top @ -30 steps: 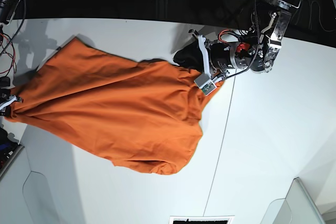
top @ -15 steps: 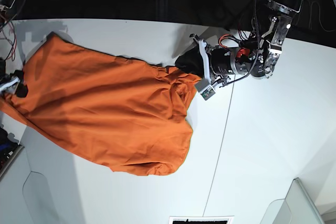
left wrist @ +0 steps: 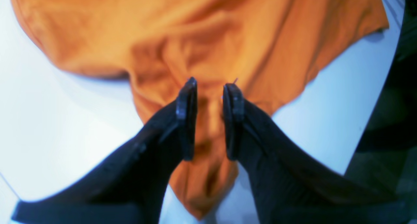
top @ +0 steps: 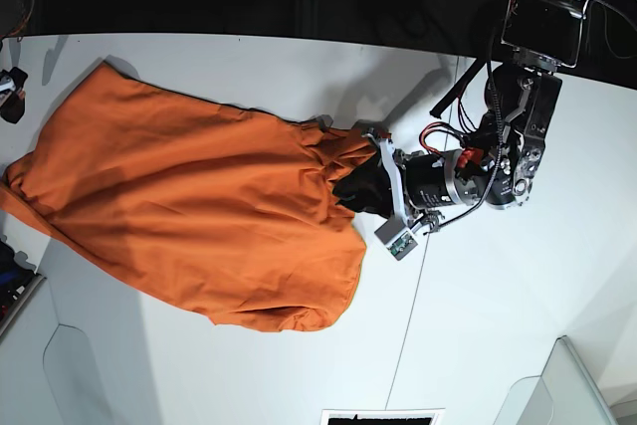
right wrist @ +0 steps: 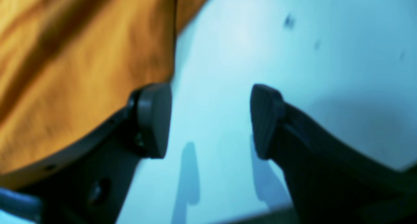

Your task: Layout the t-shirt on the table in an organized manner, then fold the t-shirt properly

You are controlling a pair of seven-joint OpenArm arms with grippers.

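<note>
The t-shirt (top: 189, 216) lies spread on the white counter (top: 498, 325), its long axis running left to right. The left gripper (left wrist: 210, 119), at the shirt's right end, is part open and empty above a bunched fold there. The right gripper (right wrist: 208, 119) hangs wide open and empty, just beside the shirt's edge, over bare counter.

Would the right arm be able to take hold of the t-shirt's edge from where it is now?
Not without first moving over and down: the right pincer is open over bare table, with the t-shirt edge below and to one side and nothing between them.
</note>
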